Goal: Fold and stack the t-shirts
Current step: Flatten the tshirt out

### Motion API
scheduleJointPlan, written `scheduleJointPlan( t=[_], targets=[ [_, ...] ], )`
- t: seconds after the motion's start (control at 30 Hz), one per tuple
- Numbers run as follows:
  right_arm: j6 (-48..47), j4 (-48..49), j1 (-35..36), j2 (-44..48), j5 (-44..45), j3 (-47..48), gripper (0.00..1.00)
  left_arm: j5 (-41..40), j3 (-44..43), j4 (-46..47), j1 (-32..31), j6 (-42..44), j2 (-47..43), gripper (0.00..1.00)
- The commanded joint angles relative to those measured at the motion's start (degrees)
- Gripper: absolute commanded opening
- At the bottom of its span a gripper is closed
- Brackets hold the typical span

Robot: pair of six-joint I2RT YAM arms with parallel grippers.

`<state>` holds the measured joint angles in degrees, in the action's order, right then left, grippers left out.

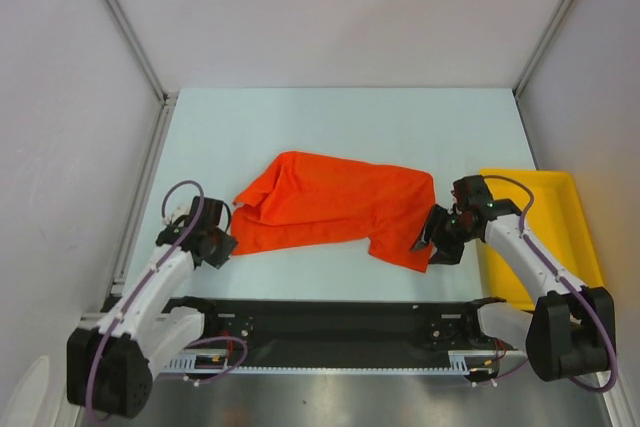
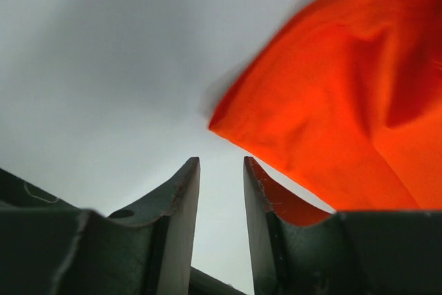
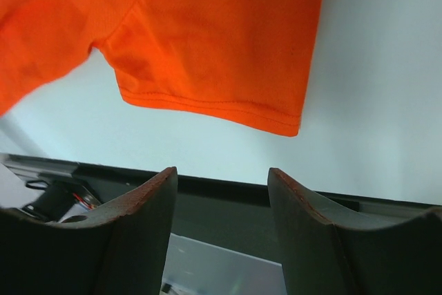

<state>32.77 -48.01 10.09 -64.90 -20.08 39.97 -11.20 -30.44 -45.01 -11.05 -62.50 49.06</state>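
Now, shirt: plain orange-red cloth t-shirt lay rumpled, unfolded, between both arms
Left gripper: stood parted, empty, beside one corner
Right gripper: parted, empty, near the sleeve hem, likely to pinch it

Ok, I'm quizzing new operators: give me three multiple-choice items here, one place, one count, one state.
1. Where does the yellow tray lie from the t-shirt? A) left of it B) right of it C) under it
2. How many t-shirts are on the table? A) one B) two C) three
3. The right gripper is: A) shut on a sleeve B) open, empty C) shut, empty
Answers: B: the tray lies past the t-shirt's right end. A: one orange t-shirt shows. B: jaws apart, nothing between.
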Motion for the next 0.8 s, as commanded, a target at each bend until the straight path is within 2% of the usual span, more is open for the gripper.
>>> scheduleJointPlan(
  t=[0.0,0.17,0.4,0.5,0.77],
  targets=[
    [2.4,1.3,-2.3,1.8,-1.6,2.5,0.61,-2.0,0.3,0.6,1.1,-5.5,6.2,0.36],
    [2.1,0.9,-2.7,2.2,-2.1,2.7,0.6,0.4,1.9,5.5,2.6,-5.4,8.5,0.33],
    [1.2,1.3,-4.3,1.4,-2.6,2.6,0.6,0.6,0.6,6.3,2.8,-3.5,9.7,0.35],
    [0.9,1.7,-4.6,0.8,-2.9,2.6,0.6,-0.1,0.3,5.4,2.9,-4.1,10.4,0.41],
    [1.0,2.8,-5.3,-1.0,-3.0,2.0,0.6,0.1,-0.6,8.4,3.0,-4.1,14.9,0.41]
  ],
)
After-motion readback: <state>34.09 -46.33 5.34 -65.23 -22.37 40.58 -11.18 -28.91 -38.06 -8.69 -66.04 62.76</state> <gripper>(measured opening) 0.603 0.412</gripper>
